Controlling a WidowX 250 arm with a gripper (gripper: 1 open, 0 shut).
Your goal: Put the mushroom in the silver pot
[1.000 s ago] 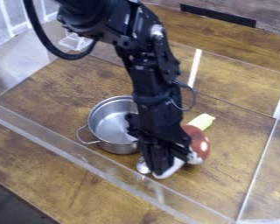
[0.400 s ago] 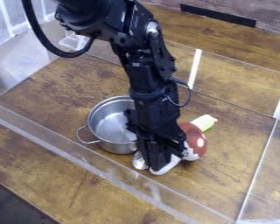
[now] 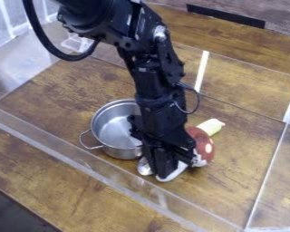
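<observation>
The mushroom (image 3: 203,146) lies on its side on the wooden table, red-brown cap to the right and white stem toward the left. My black gripper (image 3: 169,169) points straight down at the stem end, with its fingers closed on the white stem just above the table. The silver pot (image 3: 99,143) stands directly to the left of the gripper, empty as far as its inside shows. The arm hides the pot's right side. Mushroom and pot are close together but apart.
A yellow-green corn cob (image 3: 212,127) lies just behind the mushroom. Clear plastic walls (image 3: 62,149) fence the work area at the front, left and right. Bare wooden table (image 3: 75,95) stretches behind and left of the pot.
</observation>
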